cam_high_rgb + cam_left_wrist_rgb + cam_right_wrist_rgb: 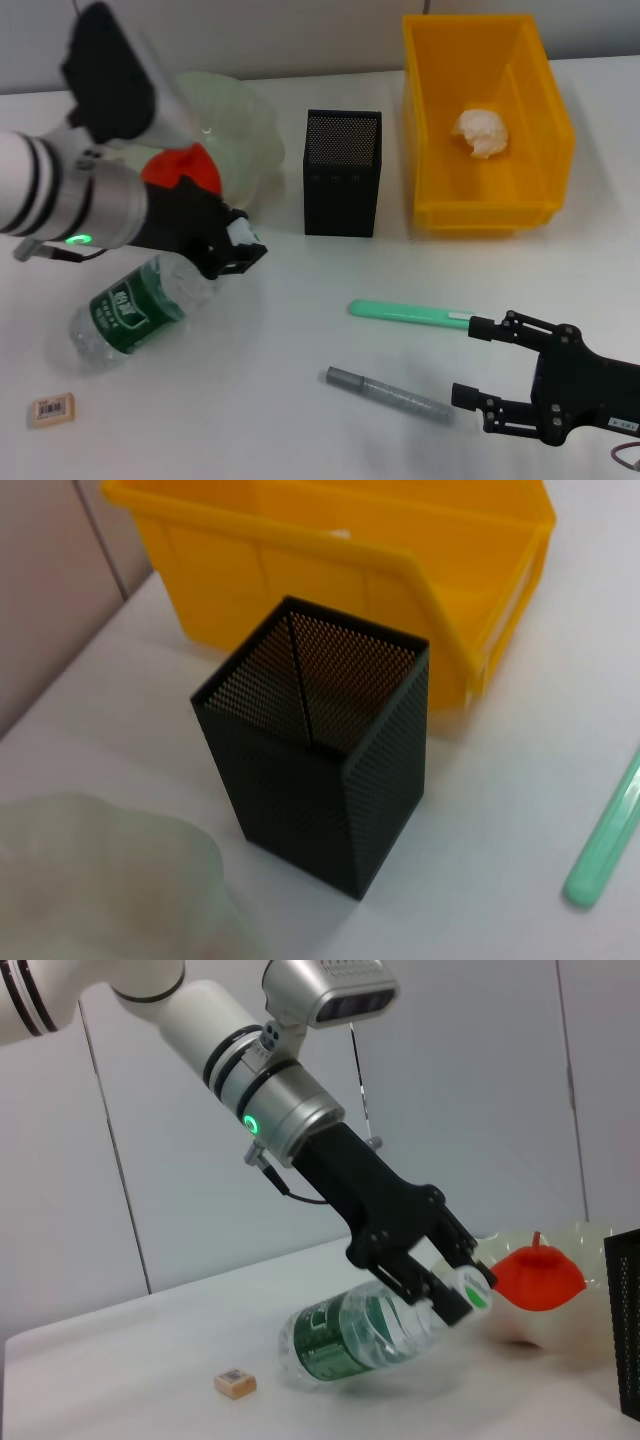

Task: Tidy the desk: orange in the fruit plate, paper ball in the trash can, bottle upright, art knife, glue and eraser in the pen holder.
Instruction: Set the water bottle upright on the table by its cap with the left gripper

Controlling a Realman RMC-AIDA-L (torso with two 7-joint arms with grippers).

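Bottle (135,308) lying on its side near the front of the desk, well left of the pen holder (342,172), neck end tipped up. My left gripper (237,250) has its fingers closed on the neck by the cap; right wrist view confirms this.

Nearest me, right of the pen holder's line: right gripper (478,361), fingers spread, holding nothing, hovering by the grey glue stick (389,394) and the green art knife (410,313). Eraser (52,409) sits front-left, just past the bottle's base.

Step in hand, I judge: stand the bottle up. I'd pivot about the base, lifting the neck in an arc, and release only once the base sits flat.

Behind the pen holder's left: fruit plate (248,125) with the orange (185,168) in it. Far right: trash can (432,165), paper ball (482,133) inside.
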